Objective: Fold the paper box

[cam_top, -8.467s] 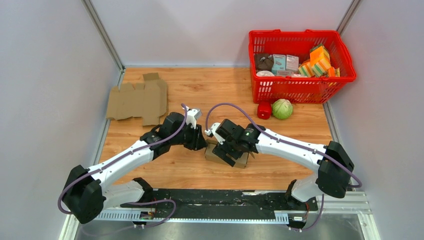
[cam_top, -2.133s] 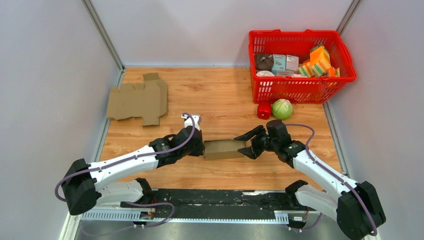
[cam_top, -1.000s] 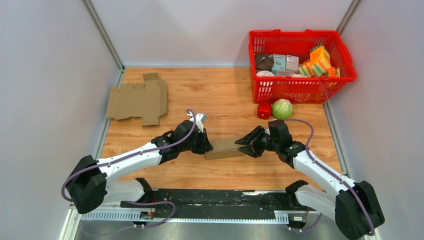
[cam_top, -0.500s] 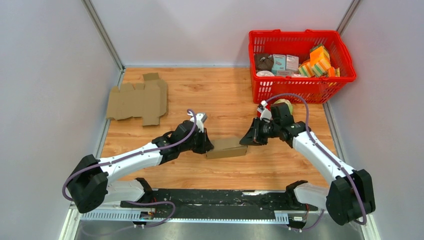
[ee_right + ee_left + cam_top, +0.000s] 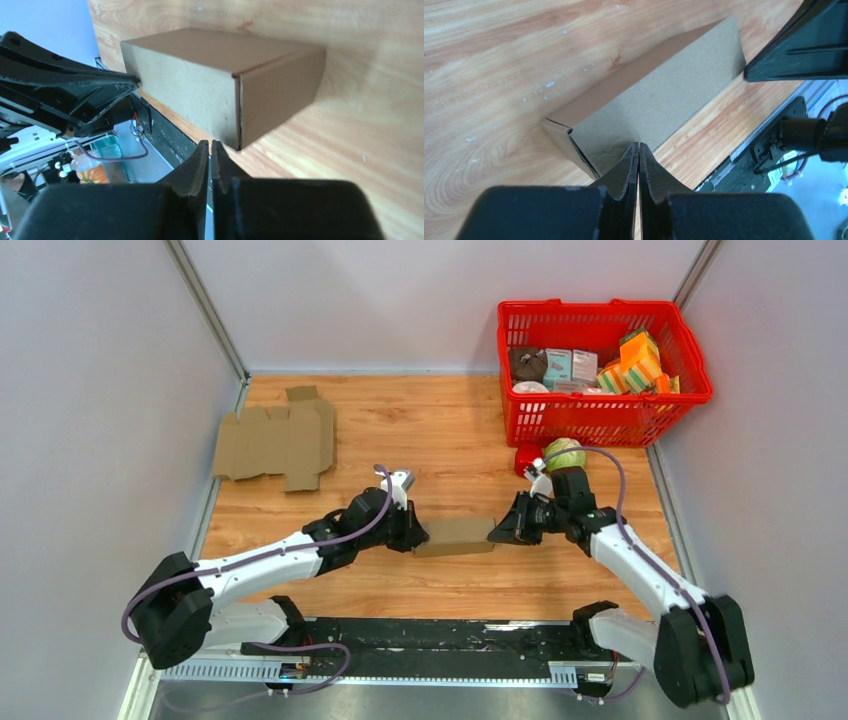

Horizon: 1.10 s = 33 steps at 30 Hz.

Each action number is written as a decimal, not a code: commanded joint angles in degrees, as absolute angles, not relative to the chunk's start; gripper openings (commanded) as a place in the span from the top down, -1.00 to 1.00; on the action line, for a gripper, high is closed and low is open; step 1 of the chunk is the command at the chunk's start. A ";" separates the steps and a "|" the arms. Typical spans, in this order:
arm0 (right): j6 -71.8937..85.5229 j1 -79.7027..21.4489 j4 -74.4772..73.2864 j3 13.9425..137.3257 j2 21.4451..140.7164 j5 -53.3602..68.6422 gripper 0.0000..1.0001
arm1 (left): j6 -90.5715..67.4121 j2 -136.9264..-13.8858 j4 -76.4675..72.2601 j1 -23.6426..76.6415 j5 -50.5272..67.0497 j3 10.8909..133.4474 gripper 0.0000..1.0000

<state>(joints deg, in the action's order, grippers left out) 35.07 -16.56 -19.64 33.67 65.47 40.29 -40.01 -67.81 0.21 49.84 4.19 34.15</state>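
Note:
The paper box [image 5: 455,536] is a closed brown carton lying on the wooden table between both arms. My left gripper [image 5: 418,533] is shut, and its tips [image 5: 638,145] press against the box's [image 5: 659,100] near left end. Nothing shows between those fingers. My right gripper [image 5: 497,531] is shut too, with its tips [image 5: 210,142] at the lower corner of the box's [image 5: 220,80] right end and nothing held. The left gripper [image 5: 65,100] shows beyond the box in the right wrist view.
A flat unfolded cardboard blank [image 5: 278,440] lies at the back left. A red basket [image 5: 600,360] full of packets stands at the back right. In front of it lie a green cabbage [image 5: 563,452] and a small red object [image 5: 526,458], just behind my right arm.
The right gripper has shut and moved to the box's right end. The box has shifted slightly and lies straighter. The left gripper has shut too at the left end.

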 commanded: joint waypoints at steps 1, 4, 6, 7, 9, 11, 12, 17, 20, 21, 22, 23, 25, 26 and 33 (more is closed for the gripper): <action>33.05 -16.87 -37.95 35.15 51.38 33.05 0.67 | -35.34 -64.96 12.19 54.48 1.41 32.52 0.69; 34.01 -16.96 -42.35 37.44 47.56 32.60 0.29 | -35.33 -57.94 17.46 55.63 3.42 34.19 0.37; 33.05 -16.96 -44.81 39.01 47.90 32.26 0.00 | -37.08 -49.86 21.95 55.72 2.21 35.33 -0.03; 31.31 -16.96 -45.43 39.46 48.42 31.47 -0.15 | -38.05 -46.79 26.67 55.72 0.28 35.59 -0.30; 29.89 -16.96 -45.09 39.90 51.05 28.83 -0.50 | -42.17 -39.22 31.00 55.11 -4.81 36.04 -0.42; 28.74 -17.22 -41.94 39.99 56.74 31.53 -0.62 | -46.38 -38.06 33.49 49.35 -1.70 35.60 -0.44; 28.48 -17.49 -38.70 39.99 59.13 34.16 -0.63 | -48.15 -39.01 32.88 46.70 1.90 34.99 -0.44; 26.01 -25.73 -36.48 41.75 66.62 24.64 -0.66 | -51.42 -53.92 23.56 43.33 13.19 33.75 -0.46; 28.73 -30.40 -33.41 38.60 67.24 20.49 -0.56 | -52.47 -61.49 17.51 43.42 12.65 32.44 -0.45; 30.83 -31.45 -31.14 37.54 67.24 20.22 -0.51 | -52.73 -63.52 15.05 43.50 14.31 32.17 -0.41; 32.07 -32.25 -29.90 36.66 66.98 19.87 -0.42 | -53.08 -65.37 12.42 43.51 14.76 32.34 -0.33; 33.12 -33.30 -28.75 35.26 66.71 18.91 -0.38 | -53.17 -68.70 10.91 43.68 15.29 32.34 -0.30; 35.41 -36.29 -26.11 34.98 66.45 17.15 -0.36 | -53.44 -71.35 7.66 44.21 15.73 32.87 -0.18; 35.85 -36.82 -25.58 35.68 66.79 15.66 -0.33 | -53.52 -73.80 6.86 44.12 16.08 33.39 -0.12; 34.37 -37.09 -20.32 51.90 80.48 5.20 -0.06 | -51.16 -78.65 8.70 38.87 10.38 41.74 0.14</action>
